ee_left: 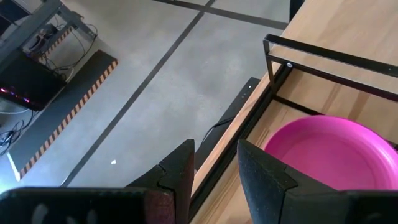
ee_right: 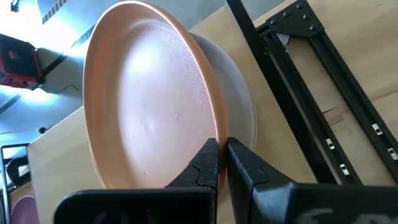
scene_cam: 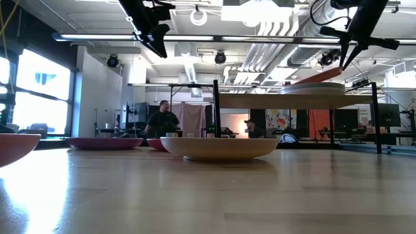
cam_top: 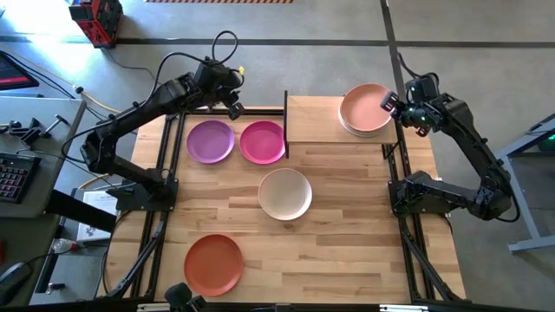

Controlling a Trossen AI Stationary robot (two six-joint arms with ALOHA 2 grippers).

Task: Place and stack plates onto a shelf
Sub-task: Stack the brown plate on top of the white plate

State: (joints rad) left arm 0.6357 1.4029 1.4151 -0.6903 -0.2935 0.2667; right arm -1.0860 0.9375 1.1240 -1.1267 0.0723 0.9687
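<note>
Task partly done. Stack of plates (cam_top: 368, 111) present on the shelf (cam_top: 312, 121), toward its right end; exact count not readable, but pale plates visible beneath a peach plate (ee_right: 149, 99) on top. Peach plate not yet settled: tilted, one edge raised, rim pinched in the right gripper (ee_right: 222, 163), jaws closed tight on it at the shelf's right edge. Release and levelling of that plate judged to be the step in hand.

Four plates left on the bench (cam_top: 347, 234): purple plate (cam_top: 211, 140) and magenta plate (cam_top: 263, 142) side by side just left of the shelf, cream plate (cam_top: 285, 193) near the middle, orange-red plate (cam_top: 213, 263) at the near left corner. Left half of the shelf bare.

Left gripper (ee_left: 214, 167) raised above the bench's far left edge, near the magenta plate, jaws parted, nothing held. Judged positioned for the next pickup, though not yet lowered to any plate.
</note>
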